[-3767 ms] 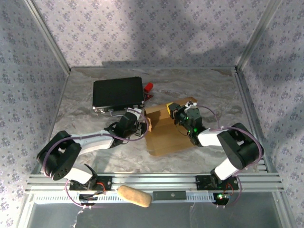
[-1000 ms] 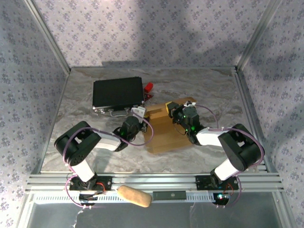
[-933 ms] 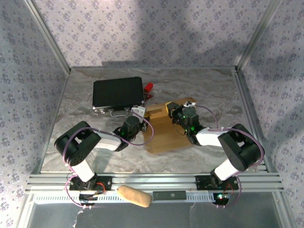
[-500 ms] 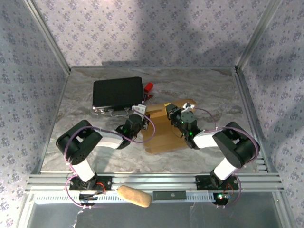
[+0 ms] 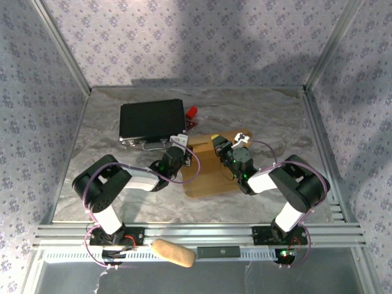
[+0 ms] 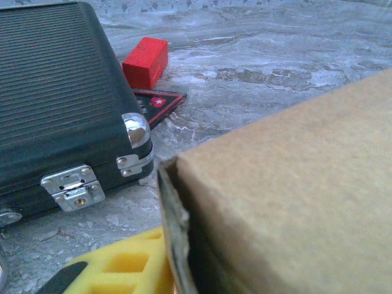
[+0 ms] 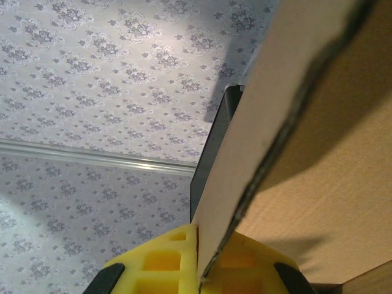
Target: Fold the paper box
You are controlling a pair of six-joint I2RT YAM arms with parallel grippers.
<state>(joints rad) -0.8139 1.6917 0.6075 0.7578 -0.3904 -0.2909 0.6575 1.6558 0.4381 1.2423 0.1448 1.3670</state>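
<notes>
Box: we see the plain brown cardboard paper box (image 5: 205, 176) mid-table, long axis near-to-far, between both arms | right gripper (image 7: 199, 269): pinching its raised far-right edge | left gripper (image 5: 179, 146): against its far-left corner, we cannot tell its grip

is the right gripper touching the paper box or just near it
Touching. The right wrist view shows it: a cardboard edge of the paper box sits pinched between the right gripper's yellow pads, with no gap.
</notes>
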